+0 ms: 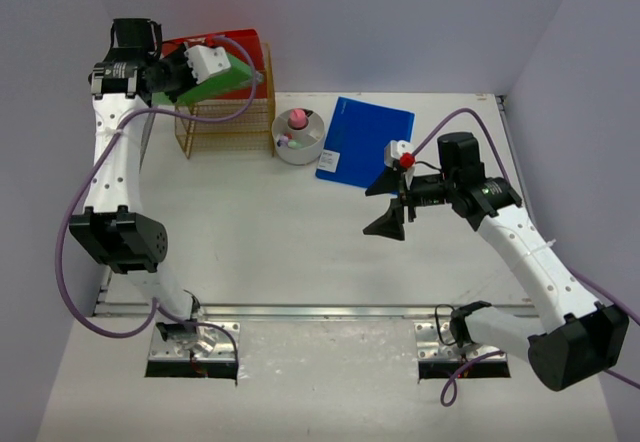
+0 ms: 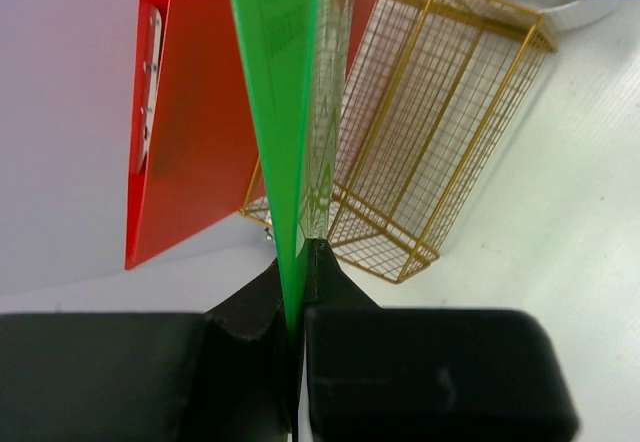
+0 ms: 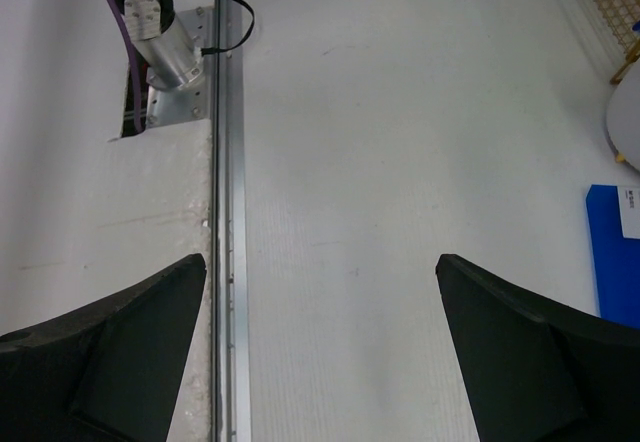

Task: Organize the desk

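**Filing step.** The left gripper (image 2: 300,274), clamped shut on a thin green plastic folder (image 2: 275,112), holds it above the gold wire rack (image 2: 430,152) at the 11 o'clock corner of the flat white desk (image 1: 280,232), beside a leaning red folder (image 2: 190,112). Next, judged: lower it inside the rack's rim, a narrow slot. The right gripper (image 3: 320,352), wide open and empty, hovers over bare desk toward 3 o'clock.

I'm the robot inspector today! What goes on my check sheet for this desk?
Surface: white desk, no spills seen.
Job's things: green folder held near the gold wire rack; red folder upright at the rack; blue folder flat on the desk.
Clutter: round white tub with small bits inside.
Grippers: left gripper shut on the green folder; right gripper open, holding nothing.
Cables: purple cables loop along both arms.
Surroundings: pale walls; metal rail by the arm bases.
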Robot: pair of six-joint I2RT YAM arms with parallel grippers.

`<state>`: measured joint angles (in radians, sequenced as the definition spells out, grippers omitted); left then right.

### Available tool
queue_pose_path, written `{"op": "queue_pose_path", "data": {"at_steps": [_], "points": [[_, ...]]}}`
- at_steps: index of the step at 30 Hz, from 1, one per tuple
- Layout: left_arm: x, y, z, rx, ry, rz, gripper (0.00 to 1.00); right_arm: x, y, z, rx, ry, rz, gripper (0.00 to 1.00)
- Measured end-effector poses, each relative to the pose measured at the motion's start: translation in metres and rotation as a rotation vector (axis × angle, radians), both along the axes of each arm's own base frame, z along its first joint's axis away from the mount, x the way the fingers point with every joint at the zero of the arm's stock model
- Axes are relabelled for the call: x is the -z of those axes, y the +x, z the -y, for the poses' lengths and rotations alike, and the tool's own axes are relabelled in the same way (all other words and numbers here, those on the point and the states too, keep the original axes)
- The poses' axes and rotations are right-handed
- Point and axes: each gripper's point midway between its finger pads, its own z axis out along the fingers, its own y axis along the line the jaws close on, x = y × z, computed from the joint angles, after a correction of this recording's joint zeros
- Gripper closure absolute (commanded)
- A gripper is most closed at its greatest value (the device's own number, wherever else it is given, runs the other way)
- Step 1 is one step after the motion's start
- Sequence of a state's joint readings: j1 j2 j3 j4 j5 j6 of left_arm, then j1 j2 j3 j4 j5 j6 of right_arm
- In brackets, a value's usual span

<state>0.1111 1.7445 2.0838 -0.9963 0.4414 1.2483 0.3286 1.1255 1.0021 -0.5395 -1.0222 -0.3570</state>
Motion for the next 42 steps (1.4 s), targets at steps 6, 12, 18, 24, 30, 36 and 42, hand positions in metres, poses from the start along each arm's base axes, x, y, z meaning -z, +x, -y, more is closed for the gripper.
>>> {"op": "queue_pose_path", "data": {"at_steps": [6, 12, 18, 24, 30, 36, 42], "points": [[0.002, 0.003, -0.01, -0.019, 0.005, 0.002, 1.0, 0.002, 0.001, 0.001, 0.002, -0.001, -0.009, 0.01], [0.003, 0.003, -0.011, -0.009, 0.029, 0.008, 1.0, 0.004, 0.002, 0.001, 0.004, -0.004, -0.017, 0.01], [0.006, 0.003, -0.007, 0.066, 0.068, 0.004, 1.0, 0.004, 0.002, 0.001, 0.003, -0.004, -0.017, 0.01], [0.013, -0.003, -0.001, 0.143, 0.103, -0.014, 1.0, 0.006, 0.001, 0.001, 0.002, -0.009, -0.02, 0.01], [0.018, -0.008, 0.001, 0.18, 0.128, -0.023, 1.0, 0.006, 0.001, 0.002, 0.001, -0.01, -0.022, 0.01], [0.021, -0.012, 0.001, 0.199, 0.149, -0.028, 1.0, 0.006, 0.001, 0.002, 0.001, -0.01, -0.022, 0.01], [0.02, -0.016, 0.0, 0.201, 0.158, -0.031, 1.0, 0.006, 0.001, 0.002, 0.002, -0.01, -0.022, 0.01]]}}
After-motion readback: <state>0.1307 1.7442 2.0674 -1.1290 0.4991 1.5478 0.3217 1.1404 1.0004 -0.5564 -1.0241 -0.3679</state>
